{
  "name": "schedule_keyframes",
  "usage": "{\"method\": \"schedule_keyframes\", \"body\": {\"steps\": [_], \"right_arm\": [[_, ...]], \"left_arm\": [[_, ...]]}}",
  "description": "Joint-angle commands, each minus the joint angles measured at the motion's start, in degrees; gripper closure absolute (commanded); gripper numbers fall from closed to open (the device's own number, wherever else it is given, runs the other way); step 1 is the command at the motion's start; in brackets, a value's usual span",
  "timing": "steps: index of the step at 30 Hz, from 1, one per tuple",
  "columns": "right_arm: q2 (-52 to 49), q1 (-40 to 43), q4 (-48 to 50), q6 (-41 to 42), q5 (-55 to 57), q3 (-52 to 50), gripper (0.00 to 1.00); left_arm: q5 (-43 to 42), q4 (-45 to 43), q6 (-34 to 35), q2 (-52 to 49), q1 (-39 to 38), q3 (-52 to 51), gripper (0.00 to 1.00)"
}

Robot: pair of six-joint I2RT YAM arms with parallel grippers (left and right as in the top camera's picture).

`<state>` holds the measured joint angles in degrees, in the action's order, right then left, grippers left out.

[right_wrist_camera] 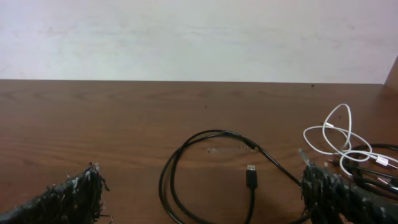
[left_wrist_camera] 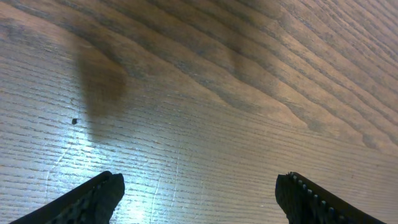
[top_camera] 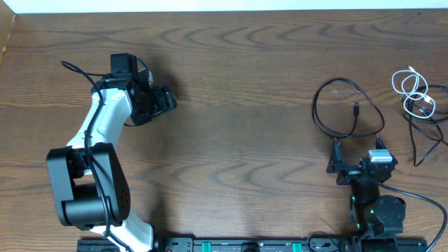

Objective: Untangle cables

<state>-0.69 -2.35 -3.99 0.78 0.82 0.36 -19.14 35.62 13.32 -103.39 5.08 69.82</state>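
While left gripper (left_wrist_camera: 199, 193) and right gripper (right_wrist_camera: 199, 190) stand wide open, empty, yanking white cable (right_wrist_camera: 328, 126), right of black cable (right_wrist_camera: 251, 177), could tighten its tangle.

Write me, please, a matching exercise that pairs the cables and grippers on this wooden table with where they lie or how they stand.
Things:
1. thin black cable with a plug end
2. thin white cable
3. left gripper
4. right gripper

Descriptions:
A. open over the wooden table, far from every cable
B. bunched in small coils at the far right
C. open, facing the black loop
D. lying apart in one wide loop

Pairs: 1-D, 2-B, 3-A, 4-C.
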Motion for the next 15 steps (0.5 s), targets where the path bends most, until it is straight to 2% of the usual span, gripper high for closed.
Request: {"method": "schedule_keyframes", "body": {"steps": [1, 15], "right_arm": [[0.39, 0.5, -0.26, -0.81, -0.57, -0.07, 0.01], [0.39, 0.5, -0.28, -0.81, -0.57, -0.04, 0.01]], "left_arm": [[0.42, 0.04, -0.11, -0.33, -0.02, -0.39, 0.16], [0.42, 0.07, -0.11, 1.11, -0.02, -0.39, 0.16]]}}
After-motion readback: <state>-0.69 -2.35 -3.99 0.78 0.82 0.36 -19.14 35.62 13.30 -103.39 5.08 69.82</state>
